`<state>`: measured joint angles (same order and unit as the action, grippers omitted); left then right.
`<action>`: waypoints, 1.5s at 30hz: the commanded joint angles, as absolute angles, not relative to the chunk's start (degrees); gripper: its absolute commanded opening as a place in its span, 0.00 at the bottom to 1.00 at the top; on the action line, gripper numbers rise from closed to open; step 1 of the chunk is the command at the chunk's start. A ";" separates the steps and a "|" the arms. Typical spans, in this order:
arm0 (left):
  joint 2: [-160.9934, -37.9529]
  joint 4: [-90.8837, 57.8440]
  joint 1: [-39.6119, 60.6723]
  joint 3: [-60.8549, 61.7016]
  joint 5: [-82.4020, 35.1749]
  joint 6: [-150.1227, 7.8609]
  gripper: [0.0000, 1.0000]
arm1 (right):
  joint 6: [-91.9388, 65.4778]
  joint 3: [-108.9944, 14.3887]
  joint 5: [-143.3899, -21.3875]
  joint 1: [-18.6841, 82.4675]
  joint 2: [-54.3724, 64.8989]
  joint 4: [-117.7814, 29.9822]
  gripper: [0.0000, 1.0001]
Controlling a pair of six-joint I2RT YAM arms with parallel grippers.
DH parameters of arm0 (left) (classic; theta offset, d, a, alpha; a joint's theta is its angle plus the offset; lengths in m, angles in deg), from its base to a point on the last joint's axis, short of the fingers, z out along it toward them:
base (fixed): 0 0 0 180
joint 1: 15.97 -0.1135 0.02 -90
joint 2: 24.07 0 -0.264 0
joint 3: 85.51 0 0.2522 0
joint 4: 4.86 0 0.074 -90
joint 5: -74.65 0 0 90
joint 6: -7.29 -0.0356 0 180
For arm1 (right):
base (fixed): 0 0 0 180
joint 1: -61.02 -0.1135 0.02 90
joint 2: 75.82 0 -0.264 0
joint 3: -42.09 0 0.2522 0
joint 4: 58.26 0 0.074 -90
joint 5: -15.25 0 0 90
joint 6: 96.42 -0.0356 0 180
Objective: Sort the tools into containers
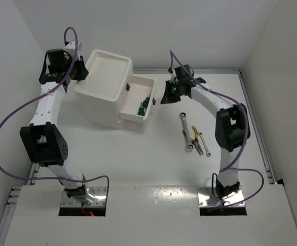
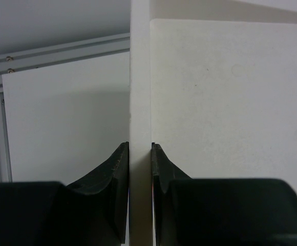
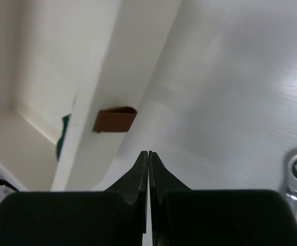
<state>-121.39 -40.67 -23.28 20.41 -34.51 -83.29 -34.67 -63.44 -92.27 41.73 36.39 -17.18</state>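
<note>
Pliers [image 1: 195,137] show only overhead; left gripper [image 2: 140,147] pinches cabinet rim [image 2: 140,77].

The top camera looks down from above and behind the arm bases, far enough off to take in the whole table [image 1: 138,169] and the cabinet [image 1: 105,97]. The left wrist camera looks along the left gripper [image 2: 140,148], very near the cabinet's rim [image 2: 140,77]. The right wrist camera sits just beside the cabinet's drawer [image 3: 125,61], looking past the right gripper [image 3: 148,154] at its handle [image 3: 115,119]. Rim, drawer and handle also show from the top.
</note>
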 commanded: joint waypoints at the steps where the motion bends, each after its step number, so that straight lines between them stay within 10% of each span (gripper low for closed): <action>1: -127.07 -51.14 -21.51 17.73 -38.03 -79.55 0.00 | -39.72 -66.76 -97.06 40.36 43.16 -17.85 0.00; 45: -127.07 -51.14 -18.79 14.83 -40.66 -80.07 0.00 | -57.22 -84.52 -117.55 32.10 62.26 -45.54 0.02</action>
